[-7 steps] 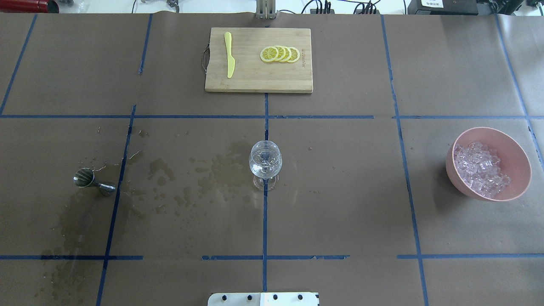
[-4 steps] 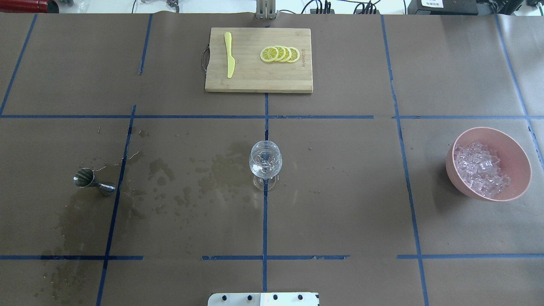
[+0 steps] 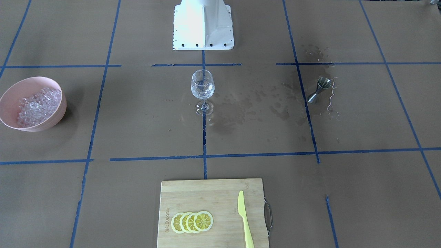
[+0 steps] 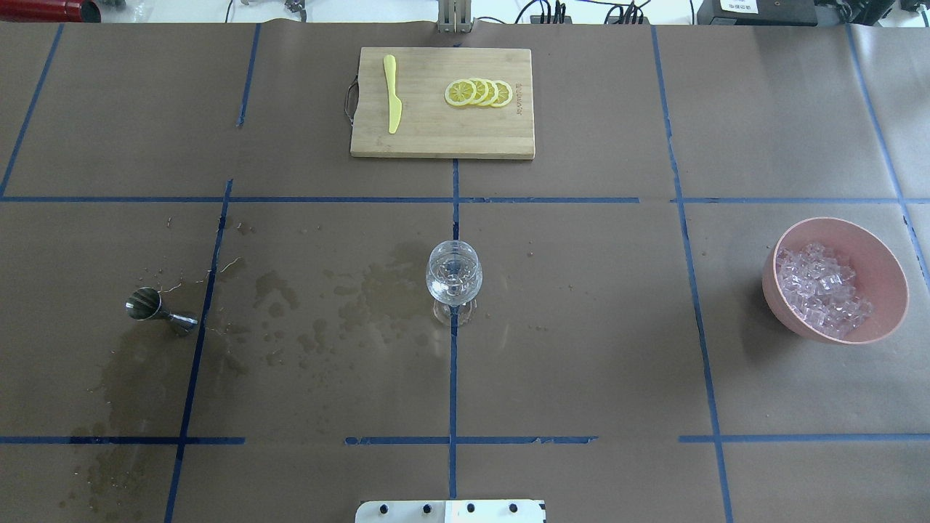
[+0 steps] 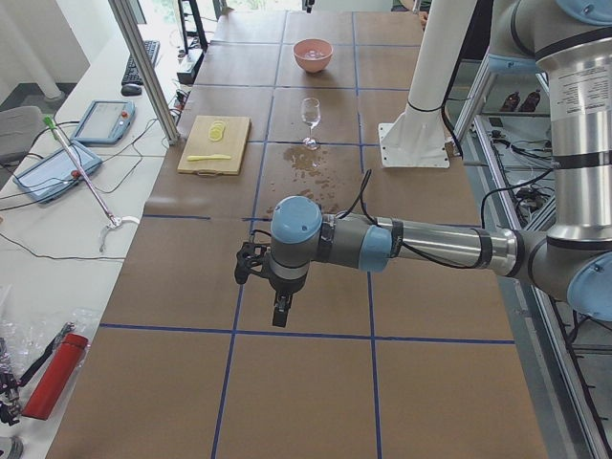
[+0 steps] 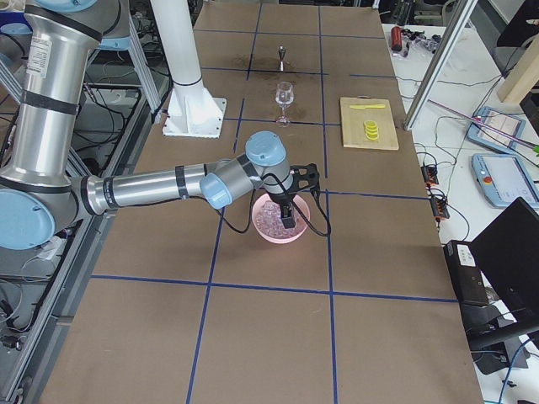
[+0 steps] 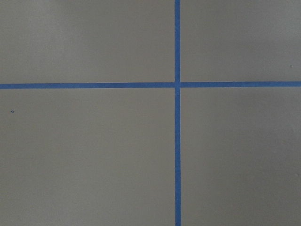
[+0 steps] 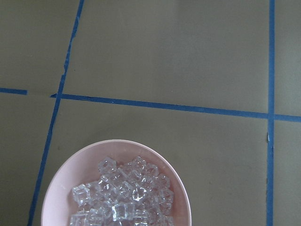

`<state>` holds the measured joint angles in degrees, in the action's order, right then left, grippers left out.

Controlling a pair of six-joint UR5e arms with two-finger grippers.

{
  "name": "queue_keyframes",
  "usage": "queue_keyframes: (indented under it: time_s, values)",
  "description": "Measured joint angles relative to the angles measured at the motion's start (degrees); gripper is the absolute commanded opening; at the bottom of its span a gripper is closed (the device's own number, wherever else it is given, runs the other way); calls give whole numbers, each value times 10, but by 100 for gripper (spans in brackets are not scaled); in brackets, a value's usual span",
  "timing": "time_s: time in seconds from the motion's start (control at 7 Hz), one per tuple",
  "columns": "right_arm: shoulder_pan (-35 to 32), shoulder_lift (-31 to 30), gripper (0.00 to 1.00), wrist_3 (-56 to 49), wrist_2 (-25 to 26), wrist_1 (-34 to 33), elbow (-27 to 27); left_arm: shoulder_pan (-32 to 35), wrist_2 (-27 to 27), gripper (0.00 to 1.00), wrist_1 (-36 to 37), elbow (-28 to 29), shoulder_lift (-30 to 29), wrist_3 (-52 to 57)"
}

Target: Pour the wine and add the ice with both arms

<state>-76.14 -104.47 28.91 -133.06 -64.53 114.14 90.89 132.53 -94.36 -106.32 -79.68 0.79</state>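
While the clear stemmed wine glass (image 4: 454,280) stands upright at the centre of the brown paper-covered surface (image 4: 581,349), a small steel jigger (image 4: 156,311) stands at nine o'clock. At three o'clock the round pink bowl (image 4: 875,250) holds the small clear ice cubes (image 4: 821,290), the right arm's black claw (image 6: 289,220) above it; the left arm's black claw (image 5: 278,316) hangs over blue tape lines (image 7: 177,141). Released or clenched, I cannot tell for either. Farthest, at twelve o'clock, a bamboo cutting board (image 4: 436,134) carries lemon slices (image 4: 479,92) and a yellow knife (image 4: 392,94).
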Motion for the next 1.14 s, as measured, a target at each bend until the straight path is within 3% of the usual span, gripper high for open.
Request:
queue_keyframes:
  time_s: [0.14, 0.57, 1.14]
  values:
    - [41, -4, 99, 58, 29, 39, 0, -1, 0, 100, 0, 1, 0, 10]
    - [164, -9, 82, 143, 131, 143, -40, -3, 0, 100, -1, 0, 0, 16]
    - [222, -9, 70, 149, 164, 197, -83, -3, 0, 100, -2, 0, 0, 17]
